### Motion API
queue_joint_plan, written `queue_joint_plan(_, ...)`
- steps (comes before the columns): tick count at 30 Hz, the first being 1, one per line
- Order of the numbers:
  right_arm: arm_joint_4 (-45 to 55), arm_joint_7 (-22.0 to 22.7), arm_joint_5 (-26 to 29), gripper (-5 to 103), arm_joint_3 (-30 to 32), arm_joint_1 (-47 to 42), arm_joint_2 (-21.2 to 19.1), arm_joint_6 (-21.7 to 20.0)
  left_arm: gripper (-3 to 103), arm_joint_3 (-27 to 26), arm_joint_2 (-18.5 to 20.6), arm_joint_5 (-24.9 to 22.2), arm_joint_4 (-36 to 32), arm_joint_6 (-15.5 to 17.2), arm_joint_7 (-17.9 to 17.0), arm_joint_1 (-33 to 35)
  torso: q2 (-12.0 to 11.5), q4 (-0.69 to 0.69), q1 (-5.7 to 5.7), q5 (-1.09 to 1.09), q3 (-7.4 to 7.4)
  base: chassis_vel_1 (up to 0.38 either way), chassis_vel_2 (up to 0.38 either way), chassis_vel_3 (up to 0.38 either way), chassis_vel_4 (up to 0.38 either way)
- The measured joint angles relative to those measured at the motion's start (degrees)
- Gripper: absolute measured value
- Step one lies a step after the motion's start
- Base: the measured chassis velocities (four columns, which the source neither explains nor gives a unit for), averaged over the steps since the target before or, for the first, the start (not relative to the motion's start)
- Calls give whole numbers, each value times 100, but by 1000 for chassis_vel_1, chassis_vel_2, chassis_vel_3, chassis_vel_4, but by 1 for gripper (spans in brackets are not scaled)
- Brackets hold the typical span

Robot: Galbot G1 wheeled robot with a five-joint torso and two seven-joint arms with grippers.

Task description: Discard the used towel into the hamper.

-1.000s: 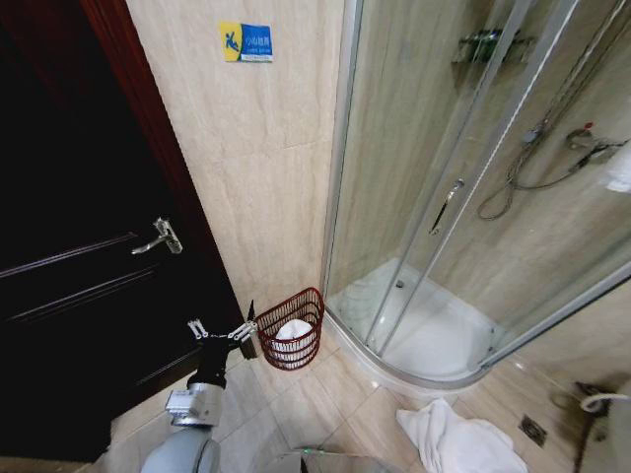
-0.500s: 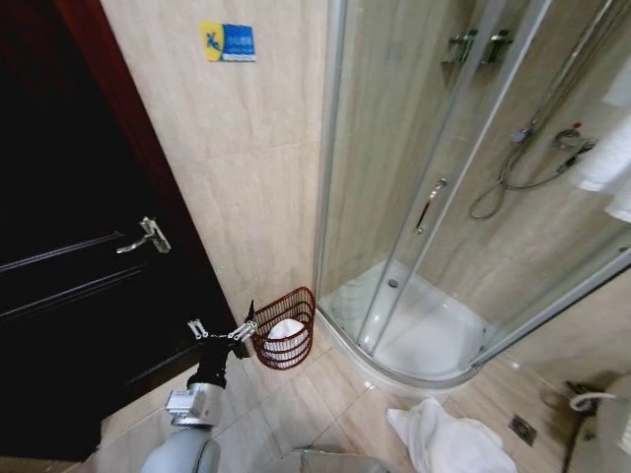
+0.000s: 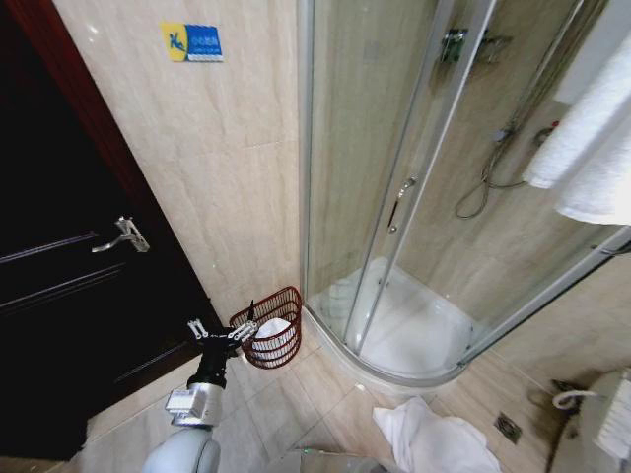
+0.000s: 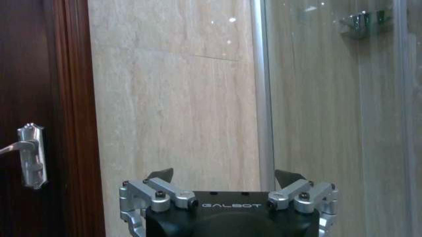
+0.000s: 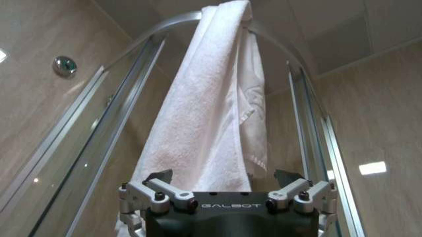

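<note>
While the head view looks down into a bathroom corner, the curved glass shower enclosure [image 3: 424, 197] takes up the right half of the frame, its white tray [image 3: 414, 330] at lower centre. Dark wooden door [image 3: 59, 276] fills the left side, with a silver lever handle [image 3: 120, 235] at mid-left. Beige tiled wall [image 3: 227, 177] sits between door and shower, a blue and yellow sign [image 3: 192, 42] at its upper left.

White towel [image 3: 592, 138] hangs over the enclosure's top rail, upper right of the head view. In the right wrist view the same towel [image 5: 211, 108] drapes down from the curved rail to just behind the right gripper [image 5: 224, 177]. That gripper's jaws are spread apart, nothing between them; cannot tell if the tips touch the cloth.

Second white towel [image 3: 434, 443] lies crumpled on the floor tiles, bottom centre-right, just in front of the shower tray.

Hamper [image 3: 268, 327]: reddish-brown open-weave basket, on the floor against the wall at lower centre-left, between door and shower tray. Something white lies inside it.

Left gripper [image 3: 222, 333] is at lower left of the head view, just beside the hamper's rim on the door side. Left wrist view shows it [image 4: 224, 177] with jaws spread wide and empty, facing the tiled wall with the door handle [image 4: 29, 155] off to one side.
</note>
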Motion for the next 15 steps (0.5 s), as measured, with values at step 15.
queue_joint_plan(15, 4, 244, 945, 100, 1011, 741, -1482, -518, 100, -1, 2, 0, 0, 0, 0, 0, 0, 0, 0, -1, 0, 0, 0, 0, 0)
